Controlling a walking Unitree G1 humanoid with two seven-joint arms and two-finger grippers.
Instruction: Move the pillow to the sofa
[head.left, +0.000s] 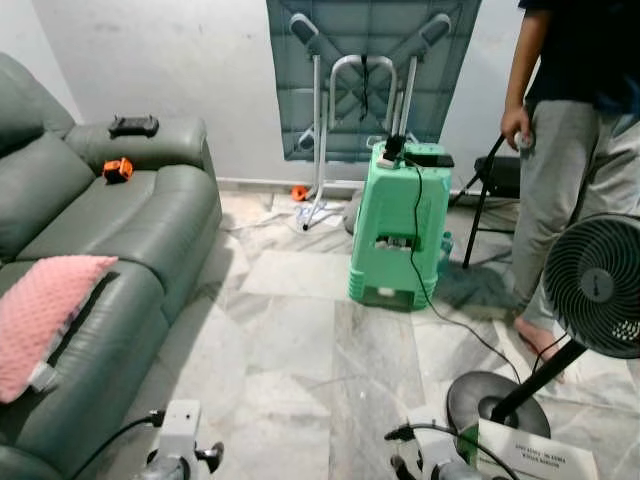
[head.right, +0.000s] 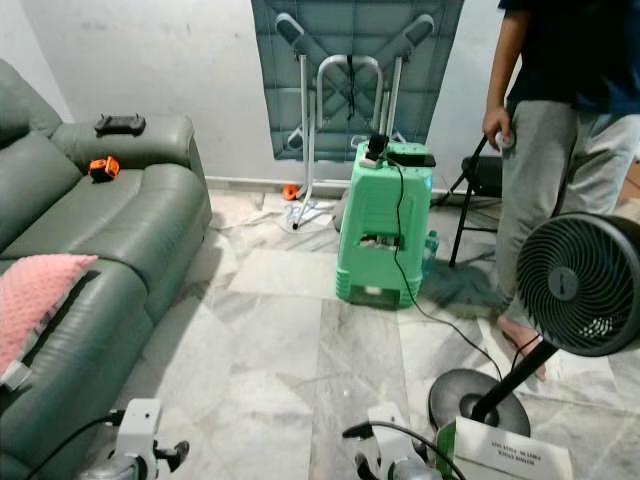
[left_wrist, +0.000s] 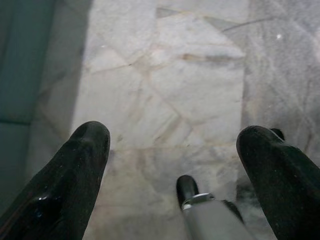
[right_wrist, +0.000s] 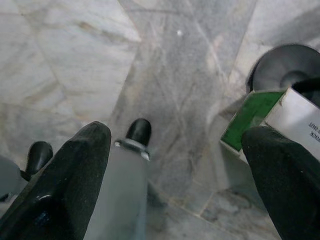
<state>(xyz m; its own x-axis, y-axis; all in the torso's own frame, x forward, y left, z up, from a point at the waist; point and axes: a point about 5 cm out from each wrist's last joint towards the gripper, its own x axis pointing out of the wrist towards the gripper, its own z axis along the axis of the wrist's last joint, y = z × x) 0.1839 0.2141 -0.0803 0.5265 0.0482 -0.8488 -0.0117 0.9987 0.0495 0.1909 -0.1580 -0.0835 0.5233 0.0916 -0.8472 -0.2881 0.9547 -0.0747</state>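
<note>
pillow: we see the pink pillow (head.left: 42, 318) lying on the near seat cushion of the grey sofa (head.left: 150, 225), at our left, one end hanging toward the seat's front edge.
sofa: two small things on it, an orange one (head.left: 118, 169) on the far seat and a black one (head.left: 133, 125) on the armrest.
left gripper: left gripper (left_wrist: 175, 165) points down at the marble floor (head.left: 290, 350), fingers (left_wrist: 70, 175) spread wide, nothing between them; sofa edge just beside it.
right gripper: right gripper (right_wrist: 175, 170) also over the floor, fingers (right_wrist: 65, 180) spread wide and empty; a green-and-white box (right_wrist: 270, 125) lies near one finger.
room: green plastic stool (head.left: 398, 225) with a cable stands mid-floor; black fan (head.left: 590, 290) on its round base at our right.
person: stands by the stool, at our far right, one hand (head.left: 516, 128) at their side.
</note>
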